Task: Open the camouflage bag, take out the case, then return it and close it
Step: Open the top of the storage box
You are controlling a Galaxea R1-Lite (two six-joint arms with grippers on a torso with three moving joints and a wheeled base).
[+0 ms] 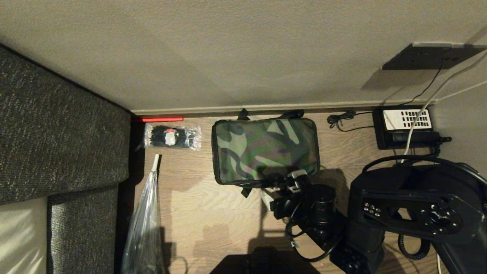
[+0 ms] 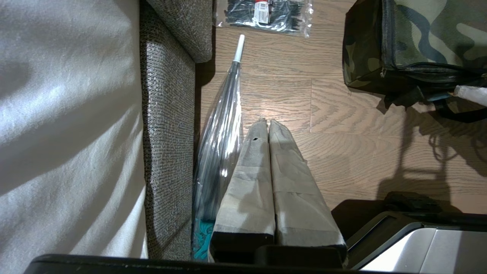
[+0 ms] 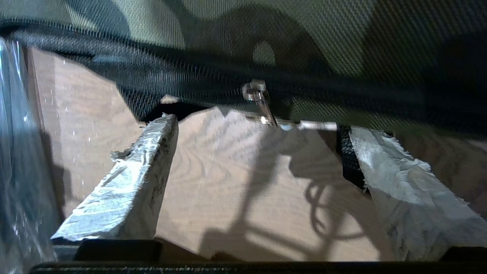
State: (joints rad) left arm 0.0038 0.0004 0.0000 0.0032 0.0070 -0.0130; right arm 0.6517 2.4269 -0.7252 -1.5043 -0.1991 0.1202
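The camouflage bag (image 1: 264, 150) lies on the wooden floor by the wall with its lid down. My right gripper (image 1: 281, 186) is at the bag's near edge, open, its taped fingers wide apart. In the right wrist view the bag's seam (image 3: 228, 30) fills the far side. A metal zipper pull (image 3: 262, 106) hangs at the right gripper (image 3: 262, 127), level with the fingertips and touched by neither. The case is out of view. My left gripper (image 2: 268, 123) hangs shut over the floor, left of the bag (image 2: 430, 34).
A clear packet of black ties (image 1: 172, 137) lies left of the bag. A folded clear umbrella (image 1: 146, 217) rests along the grey sofa (image 1: 57, 125). A black telephone (image 1: 405, 127) with cables sits at the right by the wall.
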